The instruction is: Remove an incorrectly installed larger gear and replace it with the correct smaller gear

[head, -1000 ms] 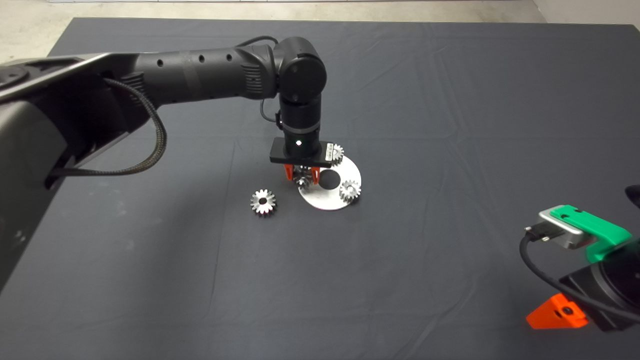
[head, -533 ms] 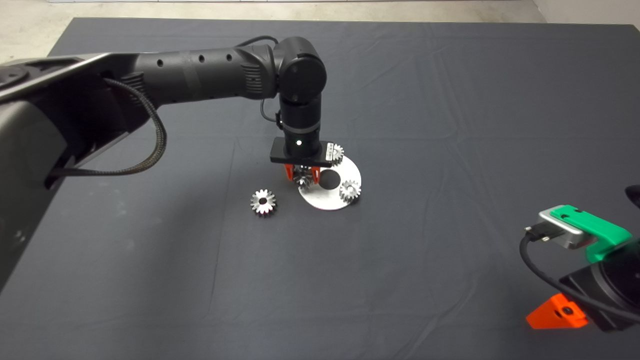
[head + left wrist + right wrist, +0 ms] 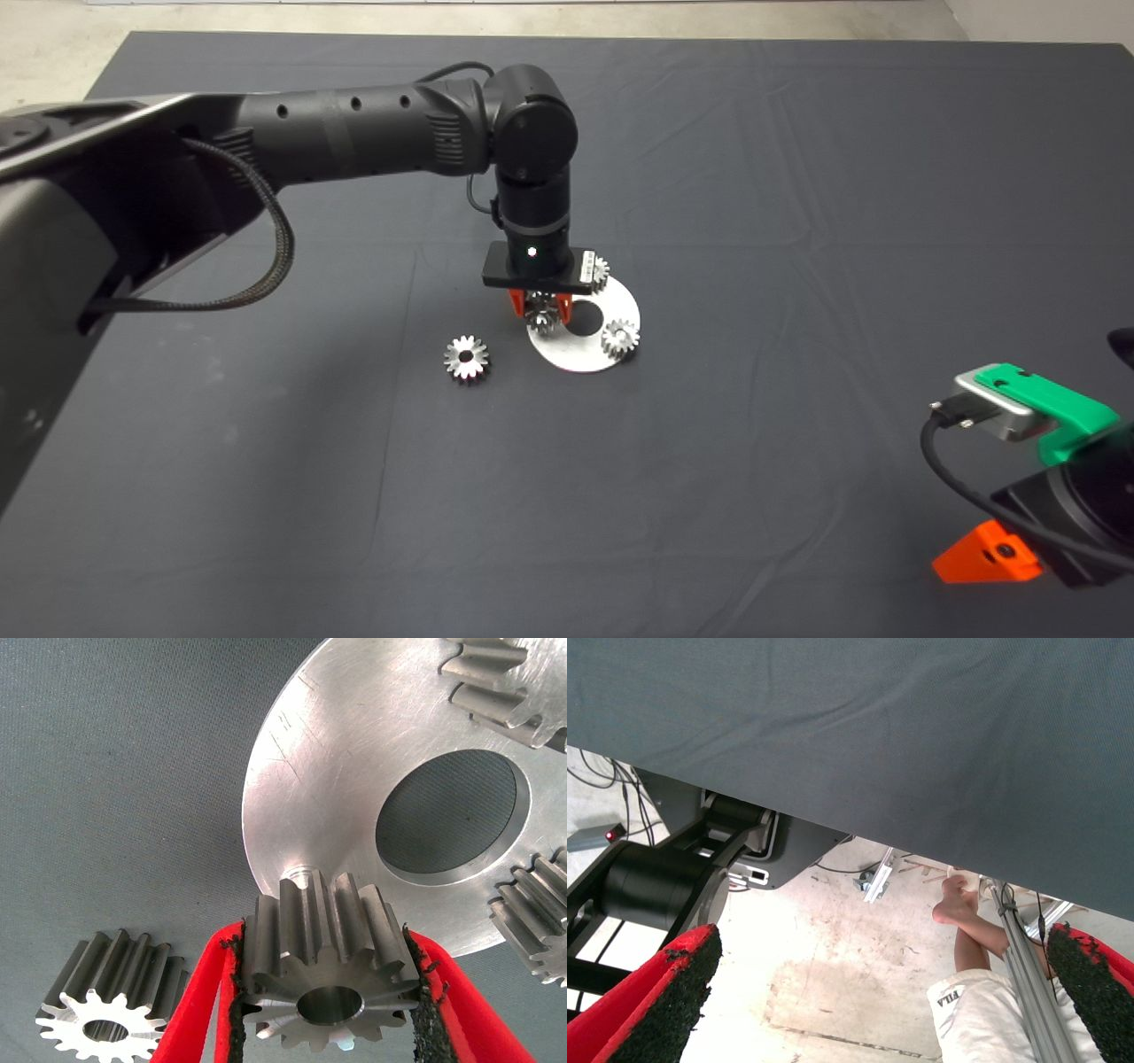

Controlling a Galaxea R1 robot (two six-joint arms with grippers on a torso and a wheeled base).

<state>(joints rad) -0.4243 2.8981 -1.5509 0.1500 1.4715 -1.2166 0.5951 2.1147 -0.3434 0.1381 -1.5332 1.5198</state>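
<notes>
Gripping the larger gear (image 3: 326,985) over the round plate (image 3: 337,780), left end effector (image 3: 326,1010); right end effector (image 3: 877,992) wide.

The disc (image 3: 611,306) lies on the mat (image 3: 797,221). Two gears (image 3: 620,337) (image 3: 599,268) sit on its right and far edges. A third (image 3: 542,315) hangs over its left edge, apparently lifted. A fourth (image 3: 466,358) lies on the mat left of the disc.

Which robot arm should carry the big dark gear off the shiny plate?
The left. Its claw is shut on the thick dark grey steel gear over the round silver plate. The right claw is parked open at the mat's edge.
</notes>
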